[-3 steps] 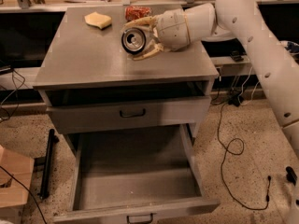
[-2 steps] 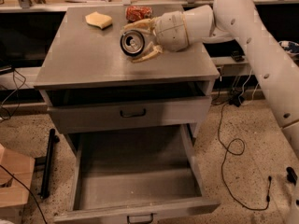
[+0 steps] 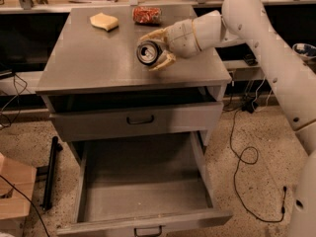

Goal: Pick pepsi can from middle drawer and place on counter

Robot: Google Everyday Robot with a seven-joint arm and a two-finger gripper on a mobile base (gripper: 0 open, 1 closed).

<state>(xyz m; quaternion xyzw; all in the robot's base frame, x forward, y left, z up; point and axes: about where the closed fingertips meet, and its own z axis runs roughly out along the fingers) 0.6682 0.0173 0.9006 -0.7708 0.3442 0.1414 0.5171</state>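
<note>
My gripper [image 3: 149, 53] is shut on the pepsi can [image 3: 148, 52], with one pale finger above it and one below. The can is held tilted on its side, silver lid and pull tab facing the camera, just above the counter [image 3: 94, 63] near its right middle. I cannot tell whether the can touches the steel top. The middle drawer [image 3: 143, 191] is pulled out wide below, and its bare grey floor holds nothing. My white arm reaches in from the right.
A red soda can [image 3: 147, 15] lies on its side at the back of the counter. A yellowish sponge-like piece [image 3: 104, 21] lies at the back left. The taller-fronted drawer [image 3: 140, 119] above is nearly closed. Cables trail on the floor at right; a wooden box [image 3: 12, 191] stands at left.
My gripper with the can has moved a little lower and toward the front of the counter. The drawers and other objects have not moved.
</note>
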